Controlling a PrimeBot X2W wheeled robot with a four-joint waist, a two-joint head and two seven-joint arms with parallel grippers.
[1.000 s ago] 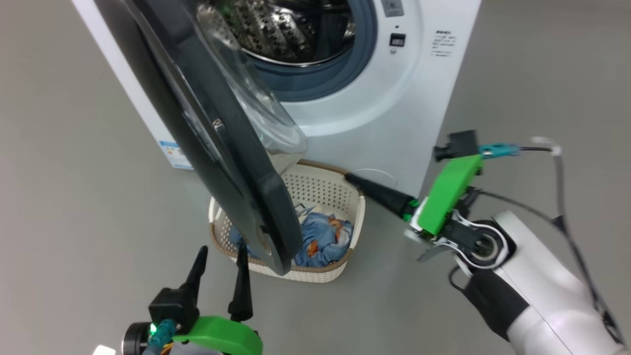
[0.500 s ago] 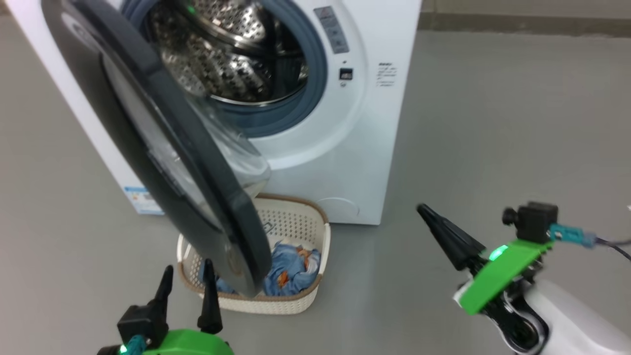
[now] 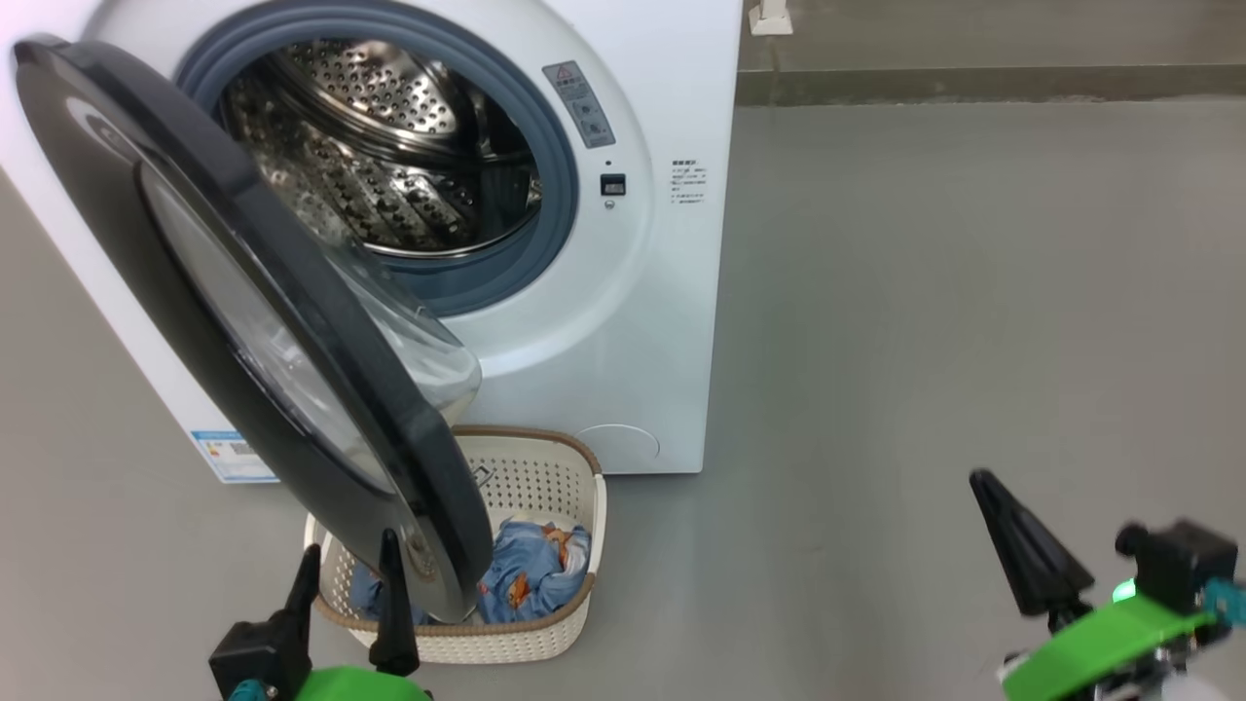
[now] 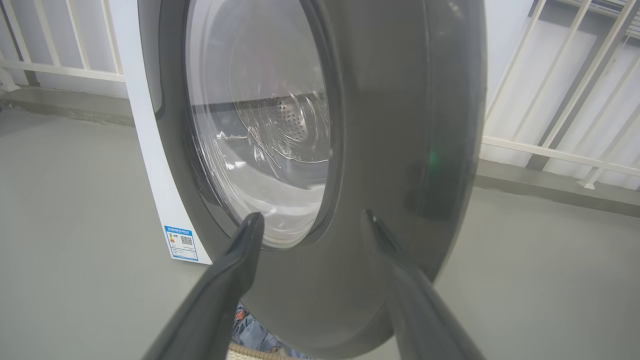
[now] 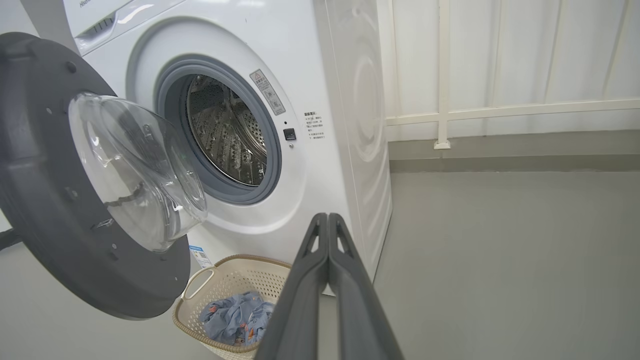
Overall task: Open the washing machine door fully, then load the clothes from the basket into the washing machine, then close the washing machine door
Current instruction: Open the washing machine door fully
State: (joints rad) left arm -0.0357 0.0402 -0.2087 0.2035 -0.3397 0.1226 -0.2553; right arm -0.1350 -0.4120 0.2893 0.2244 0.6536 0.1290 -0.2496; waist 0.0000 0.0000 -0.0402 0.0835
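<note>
The round door (image 3: pixel 263 331), a glossy black ring around clear glass, hangs half open over the cream perforated plastic basket (image 3: pixel 487 638) of blue clothes (image 3: pixel 531 574). On my left gripper (image 4: pixel 312 216) the fingers stand wide at its outer face. I should catch the free edge and follow the hinge arc. On my right gripper (image 5: pixel 327 216) the fingers are pressed together, well clear.

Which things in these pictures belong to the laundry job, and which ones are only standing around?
Belong to the job:
- washing machine
- washing machine door, standing open
- basket
- clothes in the basket

Only standing around:
- white railing
- grey kerb under it
- floor
</note>
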